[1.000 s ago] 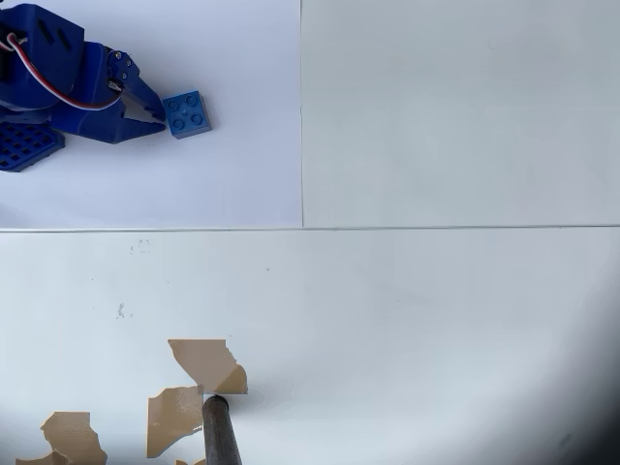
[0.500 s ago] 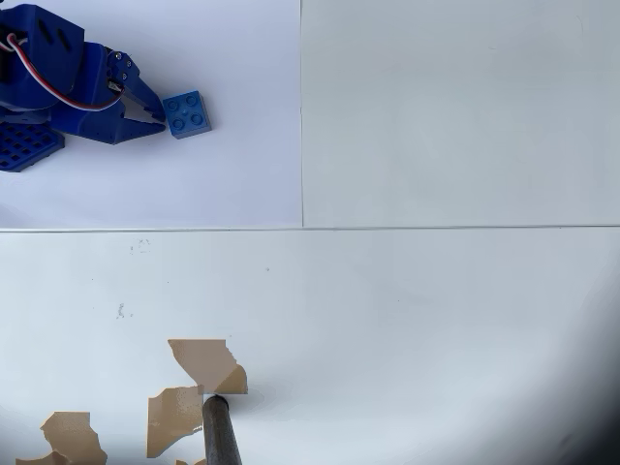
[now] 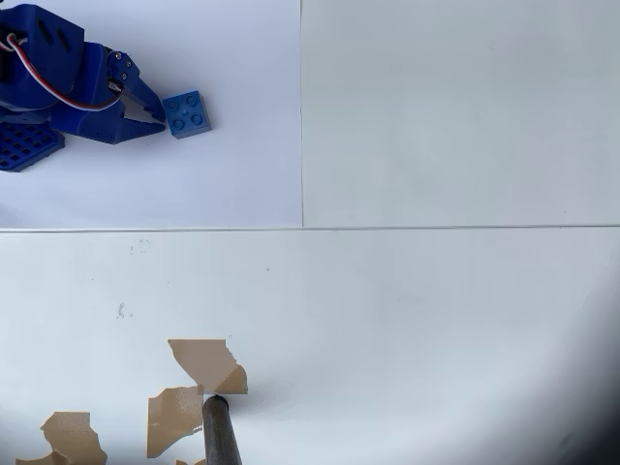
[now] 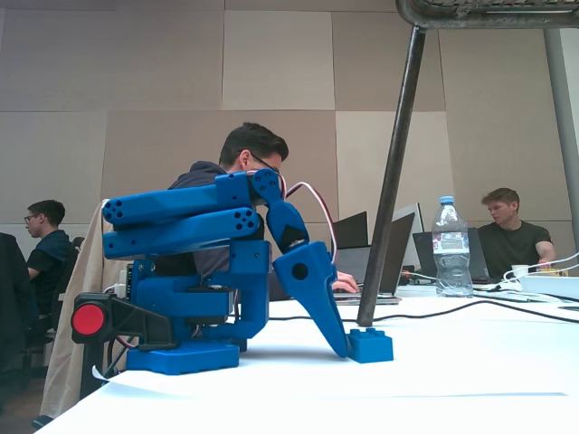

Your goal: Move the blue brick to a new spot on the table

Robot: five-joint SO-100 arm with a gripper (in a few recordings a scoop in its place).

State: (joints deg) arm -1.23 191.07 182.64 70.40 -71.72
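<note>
The blue brick (image 3: 187, 113) is a small 2x2 block lying studs up on the whiter sheet (image 3: 223, 184) at the table's (image 3: 436, 320) upper left in the overhead view. The blue arm's gripper (image 3: 158, 120) points at the brick's left side. Its fingers are drawn together to one tip that touches or nearly touches the brick, with nothing between them. In the fixed view the gripper (image 4: 342, 348) slants down to the table (image 4: 470, 362), its tip right beside the brick (image 4: 371, 344), which rests flat.
A blue perforated base plate (image 3: 21, 147) sits under the arm at the left edge. Torn brown tape patches (image 3: 203, 360) and a dark pole (image 3: 221, 434) lie at the bottom left. Behind the table are seated people, laptops, cables and a water bottle (image 4: 450, 246).
</note>
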